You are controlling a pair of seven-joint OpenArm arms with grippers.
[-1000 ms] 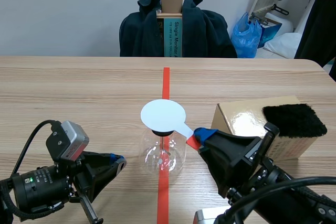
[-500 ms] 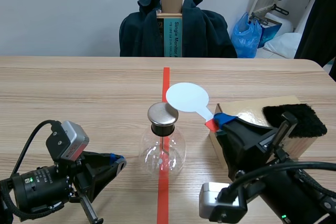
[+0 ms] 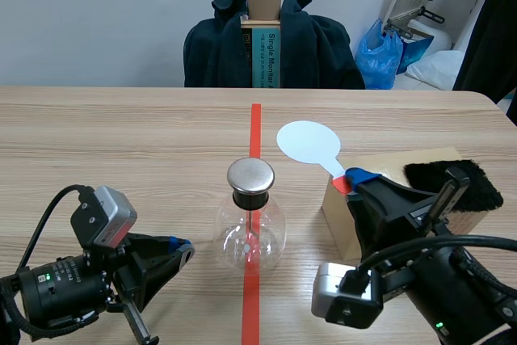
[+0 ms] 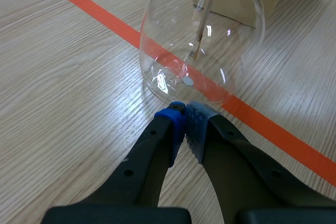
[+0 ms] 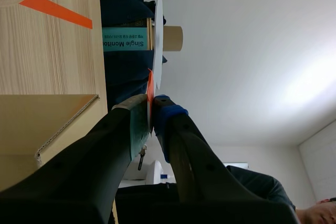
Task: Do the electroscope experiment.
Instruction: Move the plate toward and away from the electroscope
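Table (image 3: 145, 131) beyond the flask (image 3: 250, 236) is passable. Box (image 3: 380, 171) and raised paddle (image 3: 308, 142) block its right; left gripper (image 3: 182, 246) its left.

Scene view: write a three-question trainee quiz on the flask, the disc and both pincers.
1. Choose one. The right pincer grips: A the disc by its handle; B the fur; C nothing.
2. Fill in: the left pincer, just short of the flask, is ____ (open or shut).
3. True or false: the disc rests on the flask's cap.
Key: 1 A. 2 shut. 3 false: the disc is held in the air, off to the side of the cap.
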